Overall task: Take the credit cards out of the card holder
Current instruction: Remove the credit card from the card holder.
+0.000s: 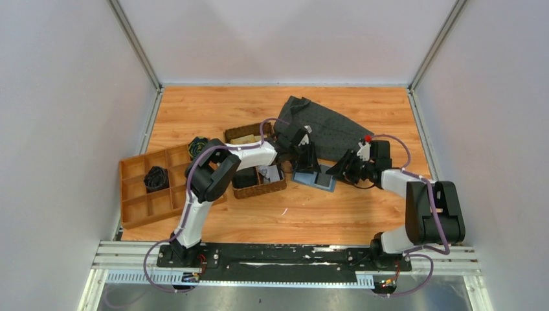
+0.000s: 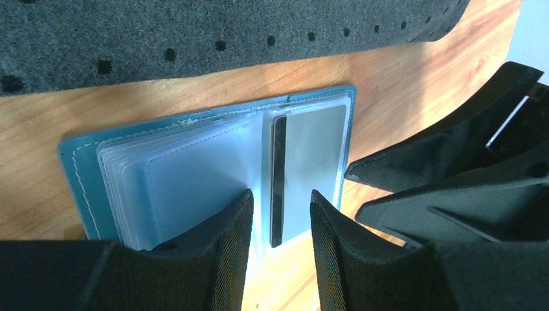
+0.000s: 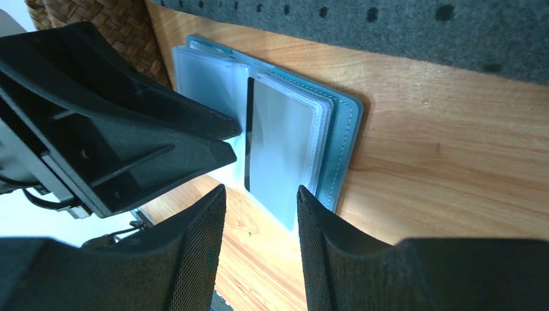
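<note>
found the card holder (image 1: 314, 178) lying open and flat on the tabletop (image 1: 213, 110), just near of the dark grey dotted cloth (image 1: 330, 126) and just right of the brown woven basket (image 1: 259, 186), between the two arms. saw clear plastic sleeves fanned across its teal cover. spotted one pale credit card (image 2: 311, 162) in the right-hand page, black stripe along its left edge, near end lying inside the cover's near edge. could not tell whether the other sleeves carried cards.

caught the left gripper (image 2: 280, 197) low over the holder's middle, jaws parted and nothing pinched, one finger to each side of the striped edge. judged that as lining up for a pinch on the card.

caught the right gripper (image 3: 259, 191) reaching in from the right, jaws likewise apart and empty, fingers at the holder's right edge, beside the card, with the left gripper's fingers close beside. took that as readiness either to pin the cover or to take the card itself.

reckoned one gripper ought to hold the cover down while the other drew the card nearward, since so light a holder would probably slide along with it. judged the crowding a risk too: little room left for either to close without bumping the other.
</note>
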Robot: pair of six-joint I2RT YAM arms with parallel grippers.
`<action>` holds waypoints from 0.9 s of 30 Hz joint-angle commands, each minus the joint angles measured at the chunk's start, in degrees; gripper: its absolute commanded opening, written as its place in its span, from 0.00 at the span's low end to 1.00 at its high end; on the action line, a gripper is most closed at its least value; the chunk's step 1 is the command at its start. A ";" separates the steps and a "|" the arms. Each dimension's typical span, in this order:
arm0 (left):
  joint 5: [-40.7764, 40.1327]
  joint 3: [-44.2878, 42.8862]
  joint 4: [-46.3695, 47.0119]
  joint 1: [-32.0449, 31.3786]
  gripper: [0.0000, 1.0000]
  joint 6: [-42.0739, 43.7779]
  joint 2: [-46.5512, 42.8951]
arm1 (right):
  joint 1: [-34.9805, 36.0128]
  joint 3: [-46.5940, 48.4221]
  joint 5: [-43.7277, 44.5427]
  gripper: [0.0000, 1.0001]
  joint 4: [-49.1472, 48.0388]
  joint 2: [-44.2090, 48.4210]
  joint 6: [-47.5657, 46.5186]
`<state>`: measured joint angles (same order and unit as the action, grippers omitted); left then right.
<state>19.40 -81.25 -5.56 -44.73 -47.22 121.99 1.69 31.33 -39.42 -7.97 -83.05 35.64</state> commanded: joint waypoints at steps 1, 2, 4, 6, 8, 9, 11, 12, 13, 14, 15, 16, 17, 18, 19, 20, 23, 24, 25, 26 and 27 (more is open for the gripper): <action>0.28 0.71 0.42 0.50 0.42 -0.36 2.02 | -0.65 -0.21 0.53 0.47 -0.56 2.80 1.18; 0.37 0.94 0.57 0.52 0.42 -0.46 2.02 | -0.69 -0.10 0.45 0.47 -0.56 2.88 1.26; 0.54 1.05 0.87 0.61 0.42 -0.57 2.02 | -0.55 0.24 0.15 0.47 -0.56 2.42 1.37; 0.71 1.01 1.05 0.69 0.42 -0.67 2.10 | -0.55 0.48 0.13 0.47 -0.75 1.60 1.36; 1.04 0.99 1.31 0.70 0.42 -0.80 2.19 | -0.40 0.48 -0.03 0.46 -1.14 0.76 1.41; 1.08 1.01 1.30 0.70 0.42 -0.78 2.19 | -0.26 0.48 -0.11 0.46 -1.28 0.08 1.47; 1.15 1.01 1.43 0.70 0.42 -0.77 2.19 | -0.10 0.40 -0.29 0.46 -1.68 -0.73 1.41; 1.17 1.02 1.43 0.77 0.42 -0.79 2.19 | 0.04 0.32 -0.31 0.46 -1.82 -1.24 1.37; 1.15 1.01 1.45 0.78 0.42 -0.81 2.19 | 0.16 0.31 -0.35 0.46 -1.87 -1.63 1.22; 1.17 1.12 1.43 0.83 0.42 -0.77 2.19 | 0.28 0.37 -0.46 0.46 -1.88 -2.16 1.02; 1.21 1.20 1.43 0.83 0.42 -0.77 2.19 | 0.42 0.42 -0.56 0.46 -1.94 -2.65 0.93; 1.21 1.31 1.43 0.87 0.42 -0.71 2.19 | 0.54 0.33 -0.65 0.46 -2.01 -3.05 0.88; 1.17 1.41 1.50 0.87 0.42 -0.70 2.19 | 0.58 0.19 -0.72 0.46 -2.20 -3.38 0.92; 1.22 1.56 1.52 0.87 0.42 -0.68 2.15 | 0.67 0.02 -0.70 0.46 -2.41 -3.55 0.91; 1.23 1.66 1.52 0.95 0.42 -0.70 2.11 | 0.73 -0.10 -0.66 0.46 -2.59 -3.67 1.00; 1.25 1.83 1.60 1.00 0.42 -0.68 2.11 | 0.85 -0.19 -0.62 0.46 -2.70 -3.70 0.99; 1.21 2.25 1.76 1.05 0.42 -0.68 2.12 | 0.94 -0.39 -0.68 0.46 -3.31 -3.71 1.42; 1.20 2.31 1.86 1.05 0.42 -0.68 2.11 | 0.94 -0.39 -0.66 0.46 -3.47 -3.77 1.60; 1.17 2.49 1.91 1.00 0.41 -0.74 2.11 | 0.98 -0.32 -0.78 0.46 -3.73 -3.85 1.75; 1.17 2.64 2.03 1.12 0.41 -0.76 2.11 | 1.00 -0.26 -1.03 0.46 -4.03 -4.07 1.98; 1.17 2.75 2.11 1.13 0.40 -0.83 2.13 | 1.03 -0.30 -1.28 0.46 -4.40 -4.25 2.25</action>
<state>20.78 -80.09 -2.87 -44.10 -48.34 122.41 1.98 31.33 -40.60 -11.60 -85.78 37.10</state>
